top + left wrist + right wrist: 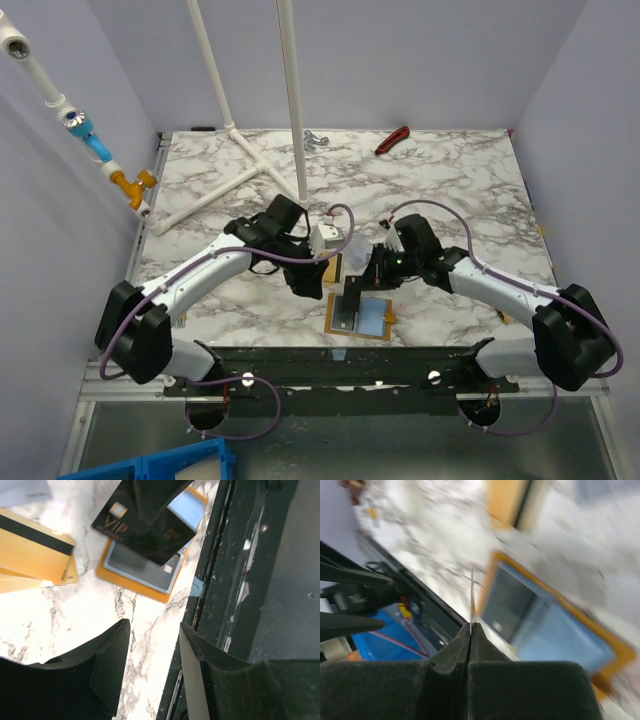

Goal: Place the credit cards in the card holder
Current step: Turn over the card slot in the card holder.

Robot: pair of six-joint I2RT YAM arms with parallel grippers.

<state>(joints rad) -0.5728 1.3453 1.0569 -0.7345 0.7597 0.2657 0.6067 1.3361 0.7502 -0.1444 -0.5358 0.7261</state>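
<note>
Right hand [470, 630], fingers pressed together, pinches your glossy black "VIP" card [145, 527] edge-on above the orange-rimmed, grey-blue card holder [150, 575]; left hand [152, 645] spread.

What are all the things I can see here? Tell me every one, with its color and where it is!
black card: one, black with gold VIP lettering, pinched on edge in the right gripper, above the card holder
card holder: one, orange edge with grey-blue inside, lying open near the table's front edge
gold cards: at least two, gold-tan, top one with a dark stripe, stacked on the table beside the holder
red-handled tool: one, red and black, far edge of the table
white pipe frame: one, white, far left of the table
table: one, white and grey marble
left gripper: black, open, empty, hovering over the table's front edge
right gripper: black, shut on the black card
</note>
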